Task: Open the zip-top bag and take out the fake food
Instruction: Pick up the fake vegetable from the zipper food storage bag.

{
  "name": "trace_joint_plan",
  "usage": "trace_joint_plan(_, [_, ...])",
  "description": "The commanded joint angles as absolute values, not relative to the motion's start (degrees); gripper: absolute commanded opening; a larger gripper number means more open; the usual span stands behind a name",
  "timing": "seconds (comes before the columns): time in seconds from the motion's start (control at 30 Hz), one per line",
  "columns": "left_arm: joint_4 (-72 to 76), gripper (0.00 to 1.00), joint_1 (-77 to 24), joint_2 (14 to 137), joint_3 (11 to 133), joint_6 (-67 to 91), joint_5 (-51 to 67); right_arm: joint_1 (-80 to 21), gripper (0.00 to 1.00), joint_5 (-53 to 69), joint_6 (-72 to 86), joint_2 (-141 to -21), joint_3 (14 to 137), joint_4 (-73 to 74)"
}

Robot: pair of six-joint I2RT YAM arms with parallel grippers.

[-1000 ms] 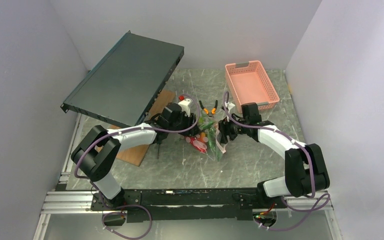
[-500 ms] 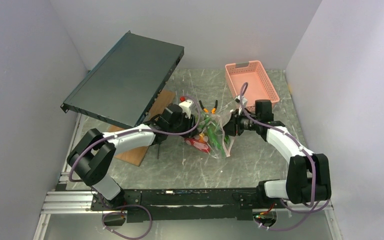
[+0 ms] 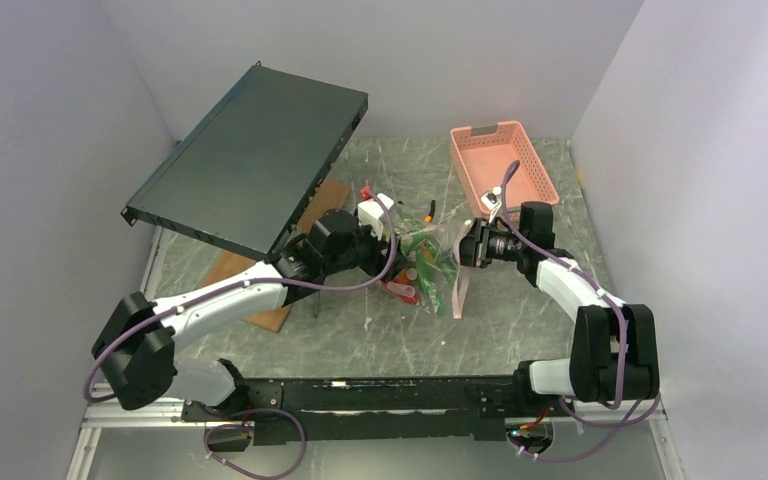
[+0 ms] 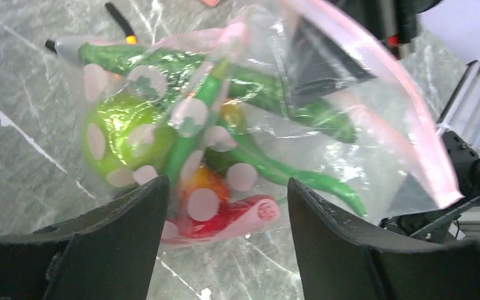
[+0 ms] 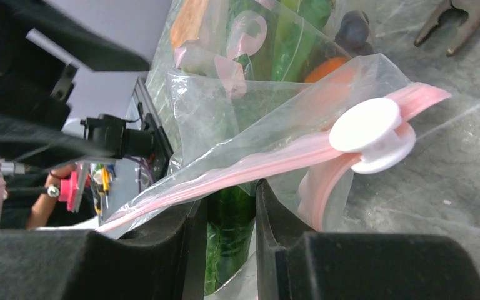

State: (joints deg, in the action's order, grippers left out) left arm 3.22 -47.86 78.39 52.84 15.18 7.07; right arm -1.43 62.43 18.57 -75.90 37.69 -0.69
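1. Grey marbled table (image 3: 520, 320): the dark flat metal rack panel (image 3: 250, 150) leaning at 10 o'clock and the rigid pink plastic basket (image 3: 505, 165) at 1 o'clock have not moved.
2. The left arm has swung its elbow out toward 8 o'clock and raised its gripper. The left gripper (image 3: 392, 240) sits at table centre with its jaws spread wide and nothing between them. It let go of the bag within the last second.
3. The clear crinkly plastic zip-top bag (image 3: 430, 262) is at table centre, resting on the table just at 3 o'clock of the left gripper.
4. The bag's rim has been dragged toward 3 o'clock and lifted by the right gripper (image 3: 465, 246), whose jaws are nearly together, pinching the rim by the pale pink zip strip (image 5: 256, 172).
5. The strip looks parted beside the round white slider (image 5: 375, 134), so the mouth is probably part open.
6. The fake food is all still inside: green plastic apple (image 4: 115, 140), long green cucumbers (image 4: 300, 112), small red piece (image 4: 231, 215). Nothing has been taken out yet.
7. Meaning: the right side anchors the mouth and the freed left side can go in for the food.
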Motion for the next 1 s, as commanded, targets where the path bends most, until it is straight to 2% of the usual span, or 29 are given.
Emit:
trace_joint_plan(0.0, [2.37, 0.76, -50.54, 74.50, 55.04, 14.89, 3.43, -1.32, 0.00, 57.36, 27.47, -74.97, 37.65, -5.37])
trace_joint_plan(0.13, [6.02, 0.85, -54.18, 72.79, 52.69, 20.81, 3.47, -1.48, 0.00, 52.73, 30.82, -73.58, 37.47, -4.61])
trace_joint_plan(0.37, [5.30, 0.94, -62.15, 76.41, 58.61, 26.65, -2.11, -4.04, 0.00, 48.19, 30.22, -71.73, 37.65, -2.91])
trace_joint_plan(0.5, [0.51, 0.94, -64.96, 81.65, 64.36, 27.67, -6.17, -4.85, 0.00, 46.17, 28.86, -70.85, 37.54, -2.34])
trace_joint_plan(0.6, [-7.41, 0.94, -66.95, 85.80, 69.72, 28.97, -13.81, -4.87, 0.00, 46.17, 28.66, -70.81, 37.73, -2.16])
trace_joint_plan(0.77, [-17.56, 0.87, -68.69, 91.86, 76.76, 29.83, -22.74, -4.87, 0.00, 46.51, 28.82, -70.64, 37.48, -2.59])
trace_joint_plan(0.8, [-19.21, 0.86, -68.87, 92.97, 77.95, 29.77, -23.24, -4.84, 0.00, 46.56, 28.87, -70.70, 37.57, -2.56])
trace_joint_plan(0.83, [-20.33, 0.77, -68.96, 93.94, 78.83, 29.60, -23.37, -4.85, 0.00, 46.69, 28.95, -70.75, 37.53, -2.63])
trace_joint_plan(0.9, [-21.16, 0.44, -69.03, 95.43, 79.64, 28.84, -22.17, -4.87, 0.00, 47.01, 29.20, -70.87, 37.57, -2.68])
trace_joint_plan(0.97, [-20.69, 0.25, -68.99, 96.44, 79.60, 27.29, -19.71, -4.92, 0.00, 47.19, 29.80, -70.89, 37.54, -2.72])
